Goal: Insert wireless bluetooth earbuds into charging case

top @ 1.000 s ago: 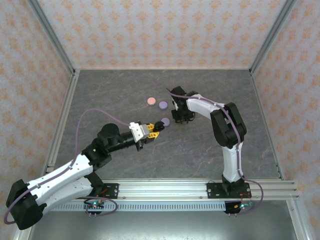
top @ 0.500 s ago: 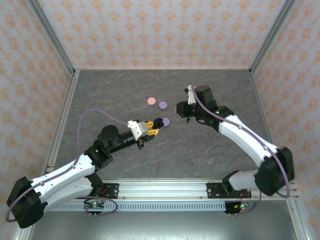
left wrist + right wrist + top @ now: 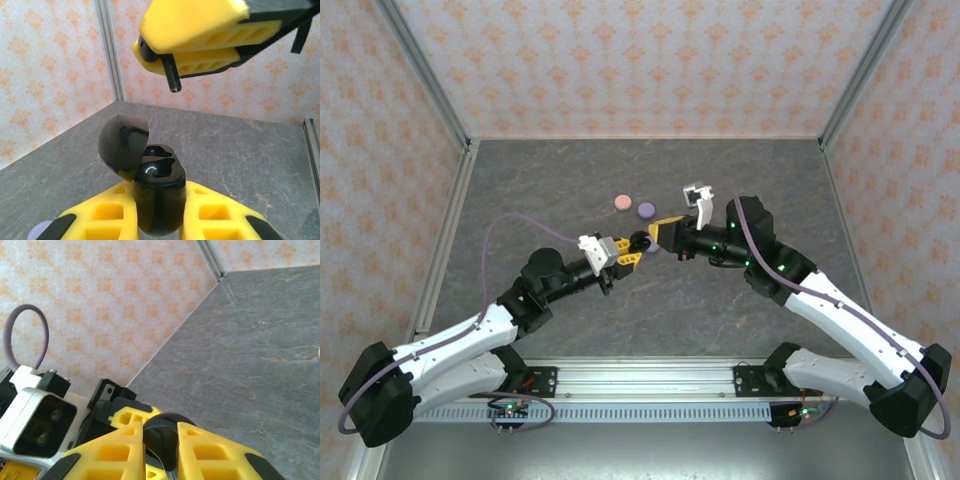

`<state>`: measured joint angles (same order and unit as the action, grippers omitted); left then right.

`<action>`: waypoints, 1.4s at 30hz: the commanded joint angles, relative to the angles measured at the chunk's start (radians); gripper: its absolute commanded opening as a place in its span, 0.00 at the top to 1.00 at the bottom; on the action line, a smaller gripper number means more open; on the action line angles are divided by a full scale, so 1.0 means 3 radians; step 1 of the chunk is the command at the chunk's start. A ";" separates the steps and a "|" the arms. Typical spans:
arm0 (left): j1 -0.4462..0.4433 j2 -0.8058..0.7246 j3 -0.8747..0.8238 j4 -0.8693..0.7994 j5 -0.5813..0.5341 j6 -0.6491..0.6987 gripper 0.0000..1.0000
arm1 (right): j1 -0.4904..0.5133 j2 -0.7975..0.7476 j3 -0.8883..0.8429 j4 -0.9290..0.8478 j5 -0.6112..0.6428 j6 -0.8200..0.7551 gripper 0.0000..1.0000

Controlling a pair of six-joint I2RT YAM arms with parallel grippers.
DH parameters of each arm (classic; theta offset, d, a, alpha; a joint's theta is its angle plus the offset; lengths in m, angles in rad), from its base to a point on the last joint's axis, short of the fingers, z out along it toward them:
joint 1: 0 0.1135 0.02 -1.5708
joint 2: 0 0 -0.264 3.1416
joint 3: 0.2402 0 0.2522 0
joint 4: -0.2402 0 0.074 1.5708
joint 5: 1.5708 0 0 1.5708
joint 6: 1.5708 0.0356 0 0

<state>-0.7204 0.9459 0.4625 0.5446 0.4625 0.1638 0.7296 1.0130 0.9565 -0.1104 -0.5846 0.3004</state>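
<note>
The right arm has swung up from beside the pucks and come in to meet the left one, which has hardly budged. Now the two are nose to nose over the middle of the table (image 3: 570, 180).

The left fingers (image 3: 110, 220) are clamped on the black case (image 3: 157, 205), one each side, holding it upright with the lid (image 3: 122, 145) tipped back to the left. The well (image 3: 159, 167) is open and facing up. The right fingers (image 3: 200, 25) are pinched together on a black earbud (image 3: 171, 75), stem poking downward, hanging just above the case and not yet touching. From the right wrist you can see that bud (image 3: 161, 440) wedged snugly between the yellow pads.

This is the seating step, and it wants patience. I'd say the stem sits a touch right of the well, so nudge it across first, then bring it straight down. Keep the case dead still and mind the lid. Let go only once the bud has dropped home; open early and it may skitter off.

A pink puck (image 3: 618, 203) and a lilac puck (image 3: 645, 210) wait behind on the table.
</note>
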 commanded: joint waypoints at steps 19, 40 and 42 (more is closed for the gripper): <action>-0.0027 0.0020 0.0120 0.0038 0.0019 -0.0006 1.00 | 0.0224 0.0396 0.0185 0.0076 0.0110 -0.0219 0.82; -0.0027 0.0022 0.0186 0.0107 -0.0022 -0.0156 1.00 | 0.0232 0.0116 -0.0286 0.0501 0.0235 -0.0266 0.82; -0.0027 0.0022 0.0200 0.0096 -0.0014 -0.0163 1.00 | 0.0232 0.0119 -0.0331 0.0577 0.0246 -0.0253 0.82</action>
<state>-0.7204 0.9585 0.4786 0.5274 0.4545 0.1337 0.7914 1.0580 0.8753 -0.0189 -0.5369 0.2386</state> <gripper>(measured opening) 0.177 0.186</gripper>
